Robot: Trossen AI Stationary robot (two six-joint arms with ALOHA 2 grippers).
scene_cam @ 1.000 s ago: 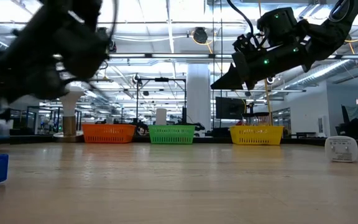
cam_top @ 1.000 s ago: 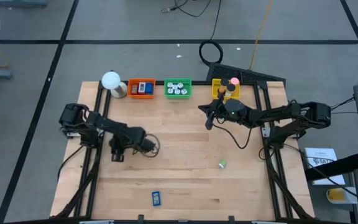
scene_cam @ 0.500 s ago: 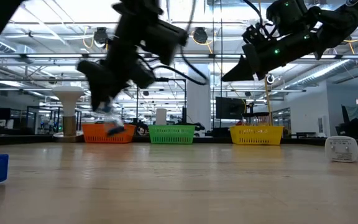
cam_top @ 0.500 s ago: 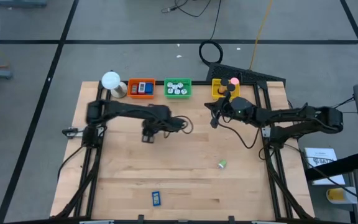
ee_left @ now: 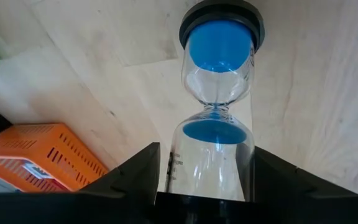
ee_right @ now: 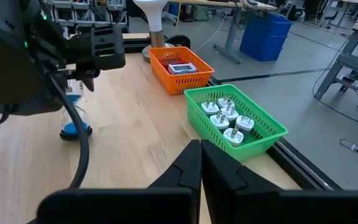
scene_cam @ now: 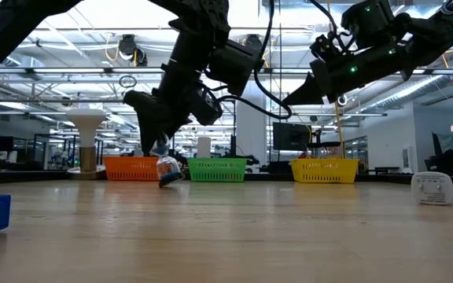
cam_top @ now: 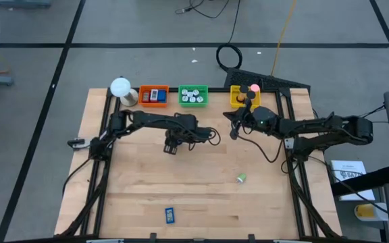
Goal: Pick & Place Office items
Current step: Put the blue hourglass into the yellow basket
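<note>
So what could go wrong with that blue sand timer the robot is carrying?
The left claw grips the sand timer by one end only, so it might tip or slip. It looks like glass, so a drop onto the table could crack it. The right claw hangs close by, so the arms could bump.

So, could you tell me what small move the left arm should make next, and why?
Probably carry on toward the orange tray: the left gripper is gripping a blue-sand hourglass, held above the table short of the trays. The right gripper waits shut, empty.
</note>
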